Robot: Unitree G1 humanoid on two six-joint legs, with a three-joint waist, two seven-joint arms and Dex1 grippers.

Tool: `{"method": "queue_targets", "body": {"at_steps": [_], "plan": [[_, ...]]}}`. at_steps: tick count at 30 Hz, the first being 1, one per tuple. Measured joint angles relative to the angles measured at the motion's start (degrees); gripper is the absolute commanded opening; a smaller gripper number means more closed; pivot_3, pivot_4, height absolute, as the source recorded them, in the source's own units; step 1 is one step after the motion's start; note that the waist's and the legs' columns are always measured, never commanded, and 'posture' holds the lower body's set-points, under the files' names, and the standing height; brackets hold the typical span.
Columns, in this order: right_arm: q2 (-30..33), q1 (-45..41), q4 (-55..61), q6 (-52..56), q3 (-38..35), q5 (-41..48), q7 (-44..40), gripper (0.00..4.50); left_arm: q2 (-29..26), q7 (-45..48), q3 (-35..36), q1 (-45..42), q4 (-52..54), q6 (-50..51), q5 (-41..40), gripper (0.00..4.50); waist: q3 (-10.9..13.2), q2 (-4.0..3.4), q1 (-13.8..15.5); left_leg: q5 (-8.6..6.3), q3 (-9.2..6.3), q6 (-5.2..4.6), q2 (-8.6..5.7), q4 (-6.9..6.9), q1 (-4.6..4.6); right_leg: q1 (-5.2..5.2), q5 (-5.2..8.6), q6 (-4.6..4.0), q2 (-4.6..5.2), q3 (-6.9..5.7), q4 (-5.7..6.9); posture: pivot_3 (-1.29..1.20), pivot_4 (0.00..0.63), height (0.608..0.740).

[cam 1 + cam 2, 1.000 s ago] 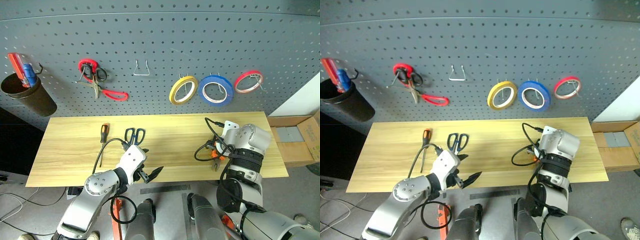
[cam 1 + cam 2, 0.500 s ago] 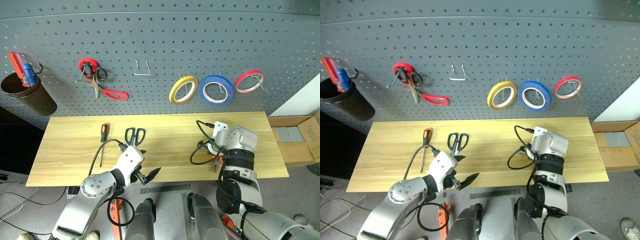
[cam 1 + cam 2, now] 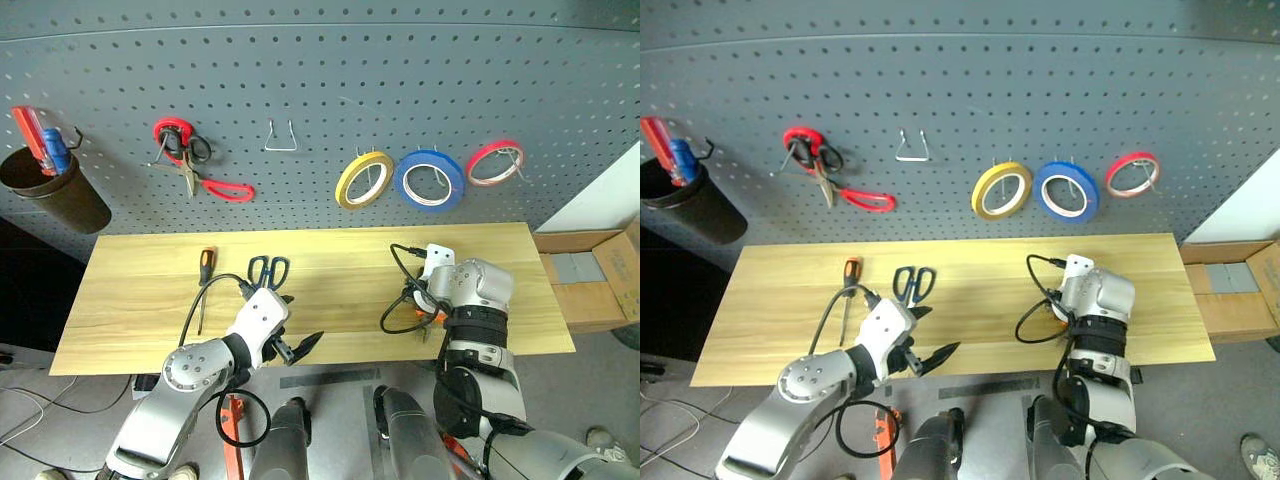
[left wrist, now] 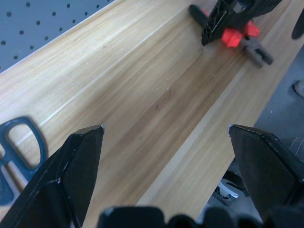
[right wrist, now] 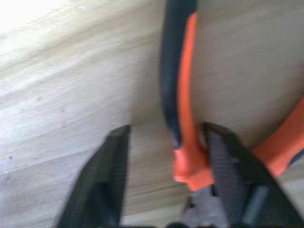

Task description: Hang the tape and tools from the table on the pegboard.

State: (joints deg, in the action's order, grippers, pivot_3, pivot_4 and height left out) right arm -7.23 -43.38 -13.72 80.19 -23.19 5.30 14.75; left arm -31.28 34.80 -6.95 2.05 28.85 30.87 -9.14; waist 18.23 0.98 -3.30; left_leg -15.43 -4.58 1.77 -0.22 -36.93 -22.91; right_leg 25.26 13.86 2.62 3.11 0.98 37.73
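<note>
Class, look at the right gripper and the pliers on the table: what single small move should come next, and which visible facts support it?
Probably finish closing the right gripper before lifting. In the right wrist view one orange-and-black handle of the pliers lies between its fingers, touching one while a gap remains to the other. The pliers rest on the table, and a bare hook waits on the pegboard.

Pliers (image 5: 183, 118) blurred, handles cut off by the edge; scissors (image 4: 16, 142) sharp, but cut off too.

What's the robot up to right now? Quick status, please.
Left end effector open, idle. Right end effector straddling pliers handle on table, not clamped. Nothing in the way.
</note>
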Motion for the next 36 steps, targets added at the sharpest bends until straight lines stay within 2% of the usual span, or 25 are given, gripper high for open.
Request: {"method": "queue_targets", "body": {"at_steps": [4,9,12,17,22,25,33,36], "plan": [[3.3,5.0,3.4,-2.2,13.2,1.5,-8.9,0.05,0.1,0.1,-0.5,-0.3,-0.2,-0.1,0.0,4.5,0.0,0.0,0.1,0.0,-0.01,0.0,-0.01,-0.01,-0.01,0.0,0.0,0.0,0.0,-0.01,-0.02,0.06,0.343,0.74],[16.5,11.8,10.6,-7.9,33.5,3.6,-25.3,0.04,0.4,0.1,-1.0,-0.7,-0.8,-0.4,0.0,4.5,0.0,0.02,0.3,0.0,-0.04,0.01,-0.05,-0.03,-0.04,-0.04,0.03,0.05,0.03,-0.03,-0.09,0.05,0.334,0.74],[24.7,14.7,15.1,-14.6,43.1,3.8,-34.5,0.04,1.1,0.1,-1.5,-0.9,-1.4,-0.7,0.0,4.5,0.0,0.04,0.5,0.0,-0.05,0.01,-0.05,-0.02,-0.05,-0.03,0.14,0.23,0.03,-0.05,-0.11,0.05,0.328,0.74],[36.1,16.6,18.5,-28.5,53.9,0.4,-45.8,0.04,1.5,0.1,-1.8,-1.9,-2.1,-1.4,0.1,4.5,0.0,0.06,1.0,0.02,-0.06,0.07,-0.09,-0.06,-0.05,-0.09,0.17,0.33,0.08,-0.07,-0.14,0.04,0.323,0.74],[42.1,16.7,14.8,-41.9,56.6,-4.7,-51.8,0.04,2.3,0.0,-2.0,-2.4,-3.0,-1.9,0.2,4.5,0.0,0.14,1.4,0.1,-0.09,0.22,-0.06,-0.06,-0.05,-0.26,0.12,0.43,0.07,-0.11,-0.48,0.02,0.311,0.74],[44.0,13.8,8.0,-50.4,57.6,-7.2,-56.2,0.04,2.6,-0.1,-2.8,-3.1,-4.0,-2.8,0.3,4.5,0.0,0.15,1.4,0.14,-0.06,0.27,-0.1,-0.13,-0.04,-0.45,-0.05,0.55,0.09,-0.06,-0.73,0.02,0.306,0.74],[44.9,7.0,-8.9,-64.5,56.5,-12.2,-62.1,0.04,3.2,-0.2,-3.4,-4.1,-5.9,-4.1,0.4,4.5,-0.1,0.31,1.7,0.16,-0.08,0.32,-0.18,-0.24,-0.01,-0.63,-0.23,0.48,0.2,-0.07,-0.83,0.02,0.293,0.74],[45.0,6.1,-11.8,-65.9,55.7,-13.8,-63.6,1.01,3.4,-0.3,-3.8,-4.0,-6.3,-4.4,0.5,4.5,-0.1,0.32,1.8,0.18,-0.09,0.34,-0.18,-0.22,-0.02,-0.62,-0.24,0.48,0.2,-0.09,-0.81,0.01,0.289,0.74]]}}
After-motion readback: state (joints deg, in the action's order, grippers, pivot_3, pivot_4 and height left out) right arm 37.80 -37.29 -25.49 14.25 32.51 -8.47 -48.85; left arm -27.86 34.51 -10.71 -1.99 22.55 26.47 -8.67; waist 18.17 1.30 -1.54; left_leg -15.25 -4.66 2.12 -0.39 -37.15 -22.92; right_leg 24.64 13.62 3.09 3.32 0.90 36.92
